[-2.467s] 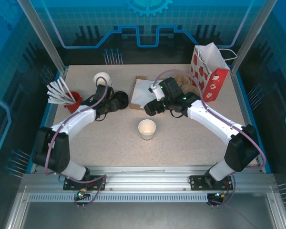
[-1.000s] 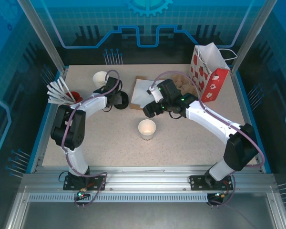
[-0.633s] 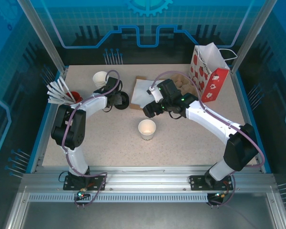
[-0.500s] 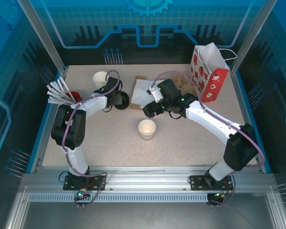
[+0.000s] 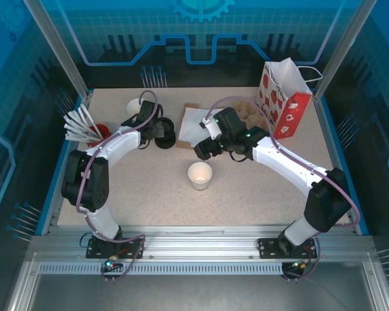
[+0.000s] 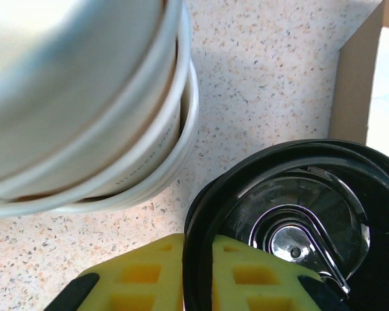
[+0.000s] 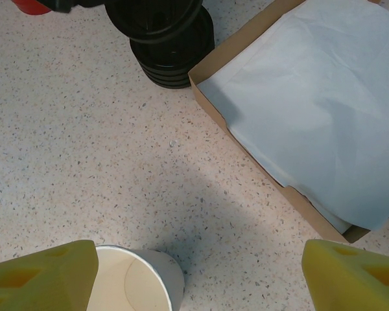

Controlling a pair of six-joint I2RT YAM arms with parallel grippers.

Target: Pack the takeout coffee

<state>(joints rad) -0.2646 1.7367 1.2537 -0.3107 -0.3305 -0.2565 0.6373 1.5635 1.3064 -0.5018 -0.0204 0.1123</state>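
Worktop [image 5: 149, 194]: pale, speckled. Landmark is the cardboard tray [image 6: 353, 78], lined with white paper [image 7: 311, 97], at the back middle.

Takeout coffee cup [image 5: 200, 175]: pale paper, open-topped, upright. It stands on the worktop on the arm-base side of the tray, apart from it.

Lid stack [image 7: 172, 61]: black, just beside the tray's left corner.

Left claw [image 6: 198, 265]: the yellow pads [image 6: 142, 275] are pressed together on the rim of the uppermost black lid [image 6: 292, 214], with the rim caught between them. The lid sits over the stack, a little off-centre. I cannot tell whether it is clear of the lids below.

Stack of white paper cups [image 6: 97, 91]: nested rims show. It stands beyond the lid stack on the side away from the tray, near the pinched lid.

Right claw [image 7: 201, 275]: fingers spread wide, gripping nothing. It hovers over the worktop on the arm-base side of the tray, and the takeout coffee cup lies below it, towards one finger.

Paper bag [image 5: 282, 97]: white with a red print, upright. It stands right of the tray at the back.

Red holder [image 5: 96, 132]: white sticks [image 5: 78, 122] fan out of it. It is well to the left of the tray, past the cup stack.
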